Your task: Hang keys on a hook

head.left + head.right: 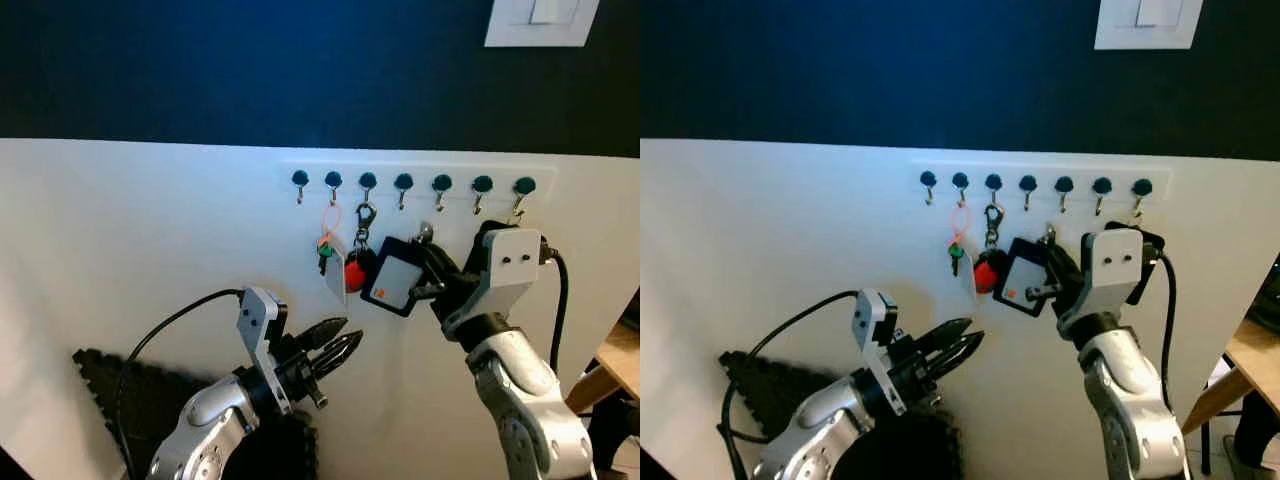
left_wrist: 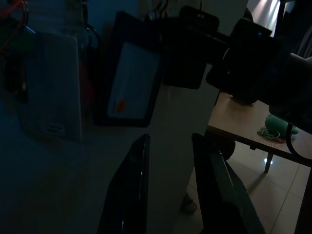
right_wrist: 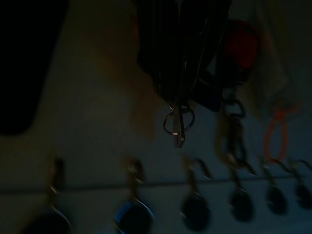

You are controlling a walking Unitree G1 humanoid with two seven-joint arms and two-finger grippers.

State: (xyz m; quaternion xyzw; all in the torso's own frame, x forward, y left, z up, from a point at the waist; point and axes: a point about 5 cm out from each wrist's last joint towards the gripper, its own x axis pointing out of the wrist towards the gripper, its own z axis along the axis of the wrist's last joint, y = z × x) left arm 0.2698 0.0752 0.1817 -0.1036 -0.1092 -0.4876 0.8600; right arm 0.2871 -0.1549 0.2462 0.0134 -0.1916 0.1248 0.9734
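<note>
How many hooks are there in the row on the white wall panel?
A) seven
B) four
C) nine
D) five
A: the row of hooks on the white wall panel has seven dark knobs side by side; a key ring on an orange loop and a second bunch on a carabiner hang from the second and third from the robot's left.

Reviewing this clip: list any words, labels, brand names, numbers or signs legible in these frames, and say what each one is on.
No text can be read.
Black badge holder held by the right gripper: white card with an orange mark, print too small to read.
White tag hanging below the hooks: faint lines near one end, too dark and blurred.
White wall plate: no lettering visible.
</note>
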